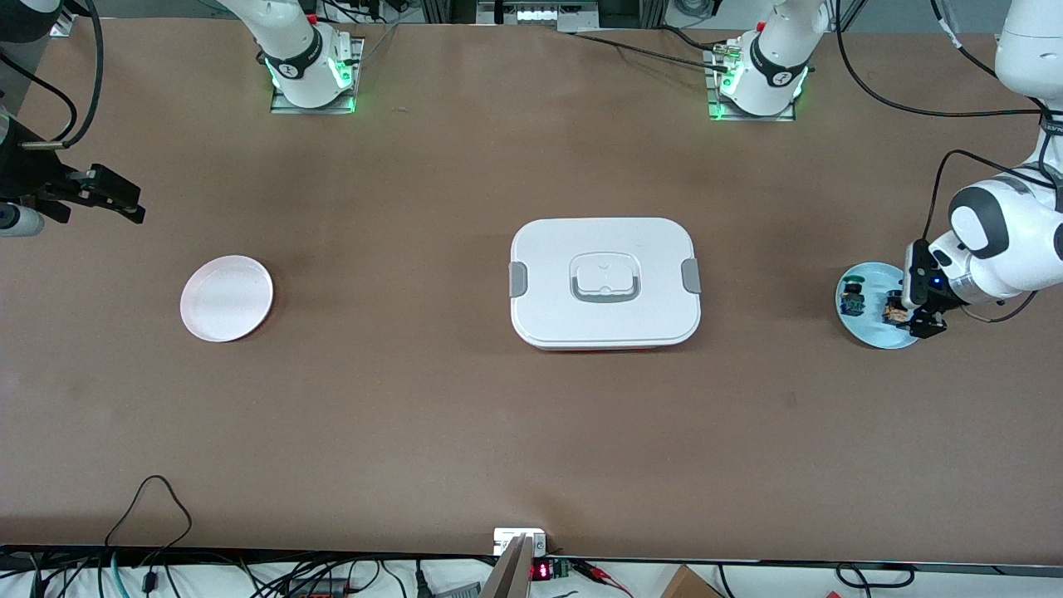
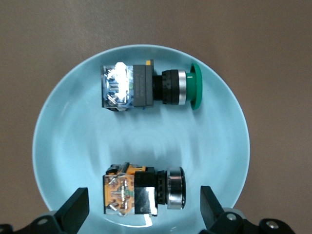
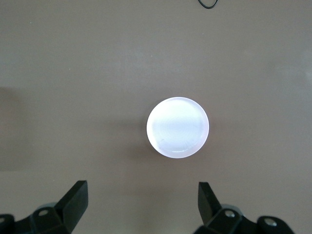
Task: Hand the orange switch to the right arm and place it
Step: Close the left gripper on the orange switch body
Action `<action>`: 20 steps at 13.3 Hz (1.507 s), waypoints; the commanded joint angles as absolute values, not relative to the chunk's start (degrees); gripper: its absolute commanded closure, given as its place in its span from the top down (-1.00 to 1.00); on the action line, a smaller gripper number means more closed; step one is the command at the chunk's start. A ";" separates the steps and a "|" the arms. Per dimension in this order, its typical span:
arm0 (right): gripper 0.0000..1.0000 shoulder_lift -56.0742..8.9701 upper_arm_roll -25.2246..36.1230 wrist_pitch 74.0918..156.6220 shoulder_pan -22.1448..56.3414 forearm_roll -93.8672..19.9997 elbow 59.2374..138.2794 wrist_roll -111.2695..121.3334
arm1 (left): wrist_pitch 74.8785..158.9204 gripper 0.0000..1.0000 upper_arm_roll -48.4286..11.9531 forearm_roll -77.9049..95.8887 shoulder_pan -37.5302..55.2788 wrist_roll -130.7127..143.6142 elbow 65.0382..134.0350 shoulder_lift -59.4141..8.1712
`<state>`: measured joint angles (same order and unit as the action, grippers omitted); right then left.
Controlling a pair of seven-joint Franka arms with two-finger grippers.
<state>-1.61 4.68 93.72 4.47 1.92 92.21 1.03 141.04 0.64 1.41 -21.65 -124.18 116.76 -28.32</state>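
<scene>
The orange switch (image 1: 894, 313) lies on its side on a light blue plate (image 1: 868, 332) at the left arm's end of the table. In the left wrist view the switch (image 2: 141, 194) shows its orange block, black body and silver ring. My left gripper (image 1: 912, 321) is low over the plate and open. Its fingers (image 2: 77, 208) stand on either side of the switch, apart from it, with the gripper (image 2: 144, 208) around it. My right gripper (image 1: 112, 198) waits open and empty, up in the air at the right arm's end; its own view shows it open (image 3: 141, 204).
A second switch with blue and green parts (image 1: 851, 297) lies on the same plate (image 2: 58, 146), beside the orange one (image 2: 146, 88). A pale round plate (image 1: 226, 298) sits toward the right arm's end (image 3: 178, 127). A white lidded box (image 1: 604, 282) stands mid-table.
</scene>
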 commanded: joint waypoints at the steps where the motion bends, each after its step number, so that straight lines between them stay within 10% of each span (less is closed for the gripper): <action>1: 1.00 -2.20 4.48 92.81 3.96 1.05 90.79 1.84 | 142.73 1.00 -1.40 3.51 -24.60 -126.30 116.19 -30.23; 8: 1.00 -2.20 4.57 92.81 3.96 1.05 90.79 1.93 | 143.79 0.90 -4.66 3.78 -27.60 -126.48 116.19 -30.76; 15: 1.00 -2.63 4.48 92.72 4.13 1.23 90.79 2.02 | 143.44 -1.00 -4.83 3.78 -27.51 -129.20 115.66 -30.50; 20: 1.00 -2.37 4.66 92.64 3.69 1.05 90.88 1.58 | 134.51 -1.00 -6.06 3.78 -27.42 -129.29 111.29 -27.34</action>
